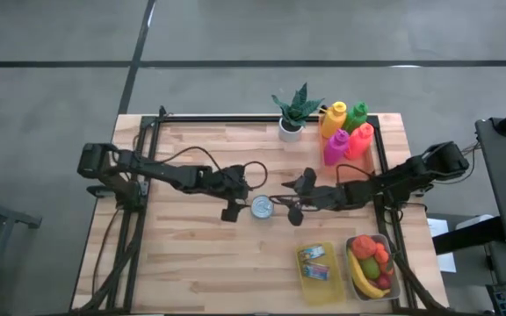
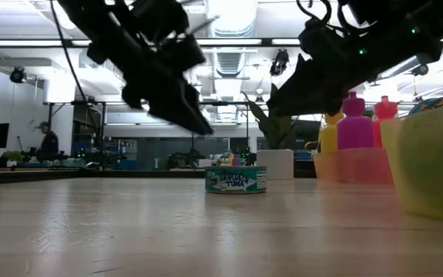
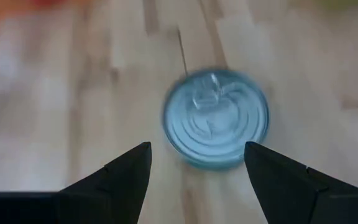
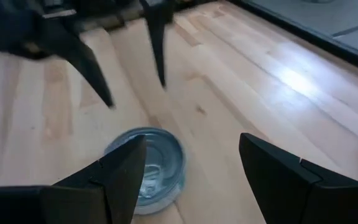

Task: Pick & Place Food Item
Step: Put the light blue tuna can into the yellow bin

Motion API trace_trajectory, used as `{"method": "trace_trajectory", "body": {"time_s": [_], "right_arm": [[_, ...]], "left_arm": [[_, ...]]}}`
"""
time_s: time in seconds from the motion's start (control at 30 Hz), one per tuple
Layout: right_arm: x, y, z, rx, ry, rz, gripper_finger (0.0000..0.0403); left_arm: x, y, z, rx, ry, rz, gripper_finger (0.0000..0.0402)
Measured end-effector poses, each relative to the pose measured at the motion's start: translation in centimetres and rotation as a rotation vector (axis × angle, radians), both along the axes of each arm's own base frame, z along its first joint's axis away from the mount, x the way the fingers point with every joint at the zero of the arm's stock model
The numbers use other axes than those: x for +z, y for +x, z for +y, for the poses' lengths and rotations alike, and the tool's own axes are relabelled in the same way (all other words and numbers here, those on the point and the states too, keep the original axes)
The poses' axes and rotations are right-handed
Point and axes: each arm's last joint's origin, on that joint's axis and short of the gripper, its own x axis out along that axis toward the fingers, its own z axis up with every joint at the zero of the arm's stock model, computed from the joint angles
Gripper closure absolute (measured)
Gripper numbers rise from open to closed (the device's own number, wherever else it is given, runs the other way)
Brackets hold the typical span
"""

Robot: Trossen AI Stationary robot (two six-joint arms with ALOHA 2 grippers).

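A flat round tuna can (image 1: 262,207) stands on its base in the middle of the wooden table (image 1: 191,263); its label shows in the low view (image 2: 236,179). My left gripper (image 1: 240,198) hovers just left of the can, slanting down, open, with the can's lid (image 3: 216,118) ahead of its fingertips (image 3: 197,168). My right gripper (image 1: 295,198) hovers just right of the can, also open; the can (image 4: 148,168) lies beside its one fingertip (image 4: 191,162). Both grippers hang clear above the table in the low view.
At the far edge stand a potted plant (image 1: 292,114) and a tray of coloured bottles (image 1: 348,132). Near the right front are a yellow container (image 1: 317,270) holding packets and a clear tub of fruit (image 1: 372,266). The table's left half is bare wood.
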Motion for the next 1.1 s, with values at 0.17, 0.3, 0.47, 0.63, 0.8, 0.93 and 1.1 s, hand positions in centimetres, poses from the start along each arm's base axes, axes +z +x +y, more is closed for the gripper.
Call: {"method": "trace_trajectory", "body": {"time_s": [0.17, 0.3, 0.47, 0.63, 0.8, 0.93, 1.1], "right_arm": [[0.0, 0.0, 0.2, 0.052, 0.023, 0.004, 0.0149], [0.0, 0.0, 0.2, 0.068, 0.007, 0.014, 0.0149], [-0.2, 0.0, 0.2, 0.097, 0.002, 0.027, 0.0149], [-0.3, 0.0, 0.2, 0.106, -0.014, 0.04, 0.0149], [-0.9, 0.1, 0.3, 0.109, -0.016, 0.06, 0.0149], [-1.7, 0.3, 0.3, 0.103, -0.009, 0.085, 0.0149], [-2.7, 0.5, 0.4, 0.099, -0.005, 0.118, 0.0149]], "left_arm": [[-2.5, 0.5, -0.2, 0.034, -0.044, 0.073, 0.0138], [-2.5, 0.6, -0.1, 0.049, -0.057, 0.068, 0.0138], [-1.8, 0.8, -0.1, 0.064, -0.074, 0.022, 0.0138], [-1.7, 1.0, -0.2, 0.062, -0.074, -0.003, 0.0138], [-1.8, 0.9, -0.1, 0.067, -0.064, 0.006, 0.0138], [-1.8, 0.9, 0.0, 0.084, -0.043, 0.004, 0.0138], [-1.8, 0.9, 0.0, 0.088, -0.035, 0.003, 0.0138]]}}
